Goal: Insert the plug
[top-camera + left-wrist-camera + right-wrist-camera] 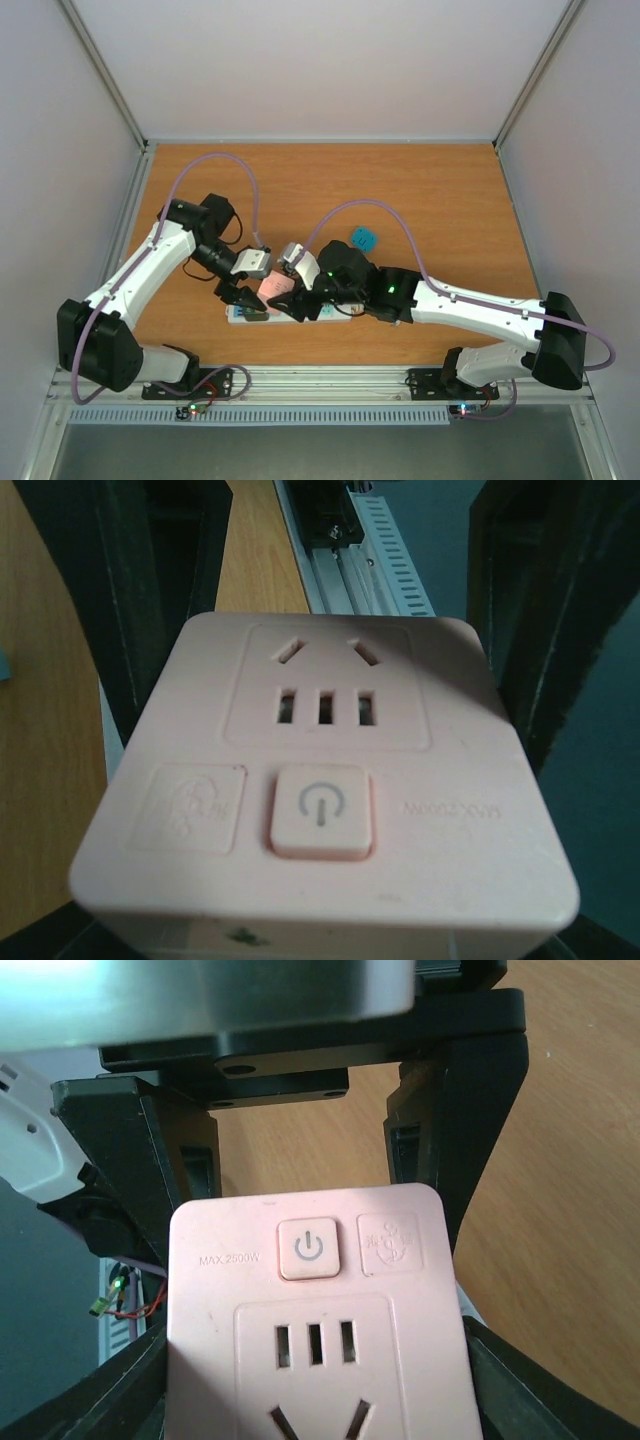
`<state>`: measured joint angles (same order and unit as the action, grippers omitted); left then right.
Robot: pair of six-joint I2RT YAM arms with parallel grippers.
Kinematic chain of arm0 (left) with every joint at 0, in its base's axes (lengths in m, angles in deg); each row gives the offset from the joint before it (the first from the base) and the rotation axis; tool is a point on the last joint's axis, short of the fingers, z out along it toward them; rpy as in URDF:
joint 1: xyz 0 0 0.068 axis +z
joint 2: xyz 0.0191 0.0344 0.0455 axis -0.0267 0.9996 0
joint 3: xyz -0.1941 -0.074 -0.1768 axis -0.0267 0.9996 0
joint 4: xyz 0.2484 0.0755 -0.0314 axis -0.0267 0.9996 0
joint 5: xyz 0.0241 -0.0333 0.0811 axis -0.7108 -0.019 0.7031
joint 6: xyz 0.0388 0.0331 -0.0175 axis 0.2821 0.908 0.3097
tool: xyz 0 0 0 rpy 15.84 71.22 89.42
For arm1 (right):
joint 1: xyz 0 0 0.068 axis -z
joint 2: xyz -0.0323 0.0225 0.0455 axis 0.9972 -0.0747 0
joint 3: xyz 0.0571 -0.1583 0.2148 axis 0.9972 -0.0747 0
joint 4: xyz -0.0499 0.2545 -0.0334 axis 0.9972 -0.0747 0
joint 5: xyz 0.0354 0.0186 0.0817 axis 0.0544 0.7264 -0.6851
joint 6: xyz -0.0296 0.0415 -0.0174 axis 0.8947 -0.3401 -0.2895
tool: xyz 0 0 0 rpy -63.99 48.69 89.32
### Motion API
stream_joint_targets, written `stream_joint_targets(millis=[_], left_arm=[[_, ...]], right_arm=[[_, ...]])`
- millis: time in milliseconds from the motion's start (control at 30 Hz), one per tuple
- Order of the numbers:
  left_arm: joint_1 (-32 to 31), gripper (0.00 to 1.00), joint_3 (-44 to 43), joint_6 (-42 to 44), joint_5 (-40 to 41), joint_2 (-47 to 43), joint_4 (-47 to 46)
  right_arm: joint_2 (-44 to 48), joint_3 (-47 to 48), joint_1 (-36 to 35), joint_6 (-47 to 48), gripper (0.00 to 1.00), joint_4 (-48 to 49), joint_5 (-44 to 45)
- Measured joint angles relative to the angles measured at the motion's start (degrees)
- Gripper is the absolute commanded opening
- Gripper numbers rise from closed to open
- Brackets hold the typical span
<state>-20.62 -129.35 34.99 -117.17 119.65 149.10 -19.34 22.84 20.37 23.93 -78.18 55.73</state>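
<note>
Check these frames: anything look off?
Nothing spilled or broken. Odd bit: both the left hand and the right hand grip the same pink plug, from opposite ends, over the strip. Small dark mark on the plug's near edge, left wrist view.

Wooden table (330, 185) enclosed by plain white walls (300, 60)

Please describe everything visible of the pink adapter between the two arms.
The pink adapter is a square block with rounded corners, apparently matte plastic. Its face bears a recessed panel with three upright slots and two slanted ones, a square power button, an embossed logo and the print MAX 2500W. The left tool clamps two opposite sides; the right tool also has fingers against its sides. In the top view it sits over a white power strip; contact cannot be judged.
</note>
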Motion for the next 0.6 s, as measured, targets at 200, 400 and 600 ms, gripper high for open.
stream_joint_targets(millis=[200,400,600], left_arm=[[0.1,0.99,0.3,-2.3,0.5,-0.7,-2.6],[1.1,1.00,10.3,-19.4,4.5,-15.0,-26.2],[1.1,1.00,22.7,-34.1,8.7,-30.6,-46.9]], right_arm=[[-1.4,2.3,0.0,-1.2,0.14,-2.7,1.3],[-2.3,2.5,2.7,-11.4,0.01,-4.8,9.7],[-1.9,3.1,4.1,-24.3,0.02,-3.6,17.8]])
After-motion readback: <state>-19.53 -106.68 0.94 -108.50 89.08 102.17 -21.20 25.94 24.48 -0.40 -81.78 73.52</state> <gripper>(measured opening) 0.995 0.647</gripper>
